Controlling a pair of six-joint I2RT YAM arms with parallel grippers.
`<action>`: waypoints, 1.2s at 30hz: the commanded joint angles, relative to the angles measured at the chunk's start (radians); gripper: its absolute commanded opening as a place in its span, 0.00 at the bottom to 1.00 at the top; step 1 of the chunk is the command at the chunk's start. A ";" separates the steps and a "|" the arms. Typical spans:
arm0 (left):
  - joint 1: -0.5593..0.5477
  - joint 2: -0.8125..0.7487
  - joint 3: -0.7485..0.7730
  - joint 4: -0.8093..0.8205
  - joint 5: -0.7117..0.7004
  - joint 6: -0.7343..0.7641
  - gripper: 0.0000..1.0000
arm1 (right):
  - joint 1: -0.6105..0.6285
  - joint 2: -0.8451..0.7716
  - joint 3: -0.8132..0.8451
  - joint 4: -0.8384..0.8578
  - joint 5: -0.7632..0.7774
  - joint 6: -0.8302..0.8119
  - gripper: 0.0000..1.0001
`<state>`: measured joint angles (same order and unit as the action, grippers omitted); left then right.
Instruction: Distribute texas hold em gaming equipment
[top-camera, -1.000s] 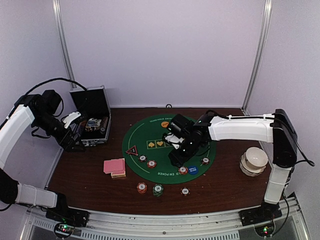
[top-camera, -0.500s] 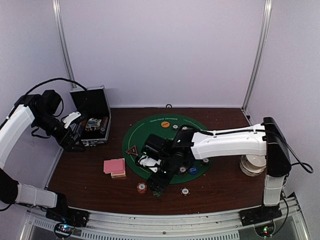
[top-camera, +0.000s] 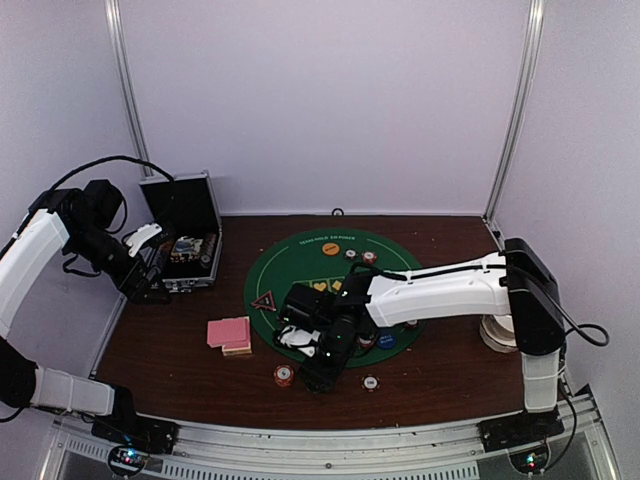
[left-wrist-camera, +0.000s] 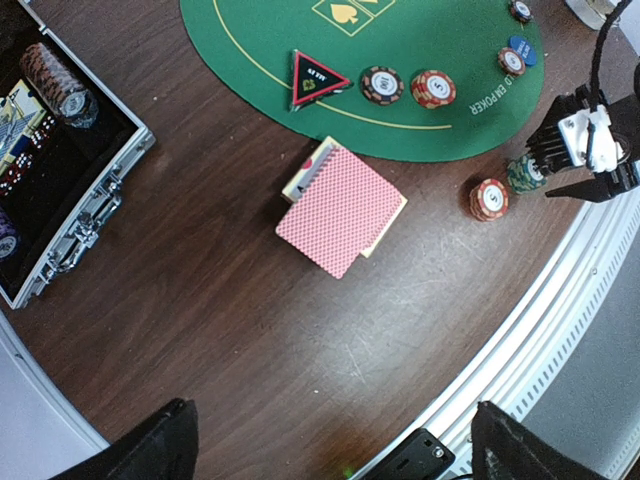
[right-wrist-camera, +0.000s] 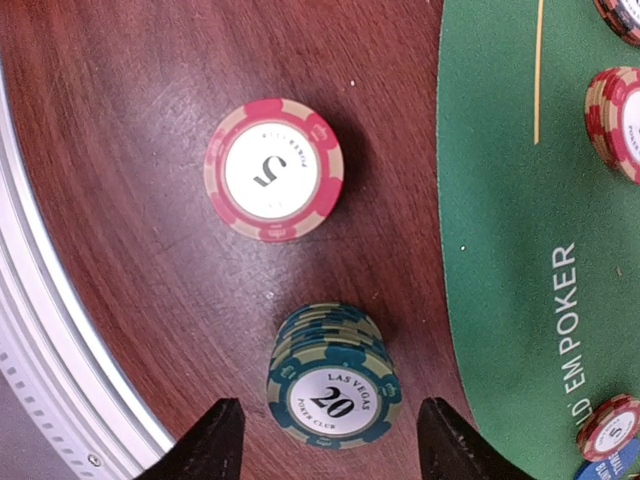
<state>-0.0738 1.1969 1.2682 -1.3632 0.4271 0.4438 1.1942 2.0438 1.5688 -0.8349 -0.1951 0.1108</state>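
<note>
hands are in different work here. the right hand (right-wrist-camera: 328, 412) hangs low over the near part of the table (right-wrist-camera: 120, 120). its fingers (right-wrist-camera: 215, 445) are spread on both sides of the green chip stack (right-wrist-camera: 333, 385) with a thin gap on each side, so nothing is pinched yet. this stack stands on bare wood just beside the edge of the green mat (right-wrist-camera: 500, 200), with the red chip stack (right-wrist-camera: 273, 170) near it. i think the fingers are placed like this so they can close on the green stack from its sides and carry it to a seat.

the other chips already sit along the mat's rim, probably one place for each player. the pink-backed cards (left-wrist-camera: 340, 208) lie face down in a loose pile on the wood, near the black-red triangle (left-wrist-camera: 316, 77). the left hand (left-wrist-camera: 332, 408) is wide open and empty, held high near the open case (left-wrist-camera: 90, 200), probably to stay out of the way.
</note>
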 joint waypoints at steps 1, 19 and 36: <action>-0.005 -0.003 0.030 -0.009 0.006 0.011 0.98 | 0.009 0.013 0.025 0.000 -0.007 0.000 0.61; -0.005 -0.002 0.030 -0.009 0.008 0.012 0.98 | 0.013 0.021 0.026 0.004 0.006 0.009 0.40; -0.004 -0.009 0.026 -0.010 0.006 0.013 0.98 | 0.034 0.012 0.049 -0.004 0.096 0.005 0.58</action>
<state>-0.0738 1.1969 1.2682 -1.3636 0.4263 0.4438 1.2137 2.0529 1.5852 -0.8371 -0.1417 0.1154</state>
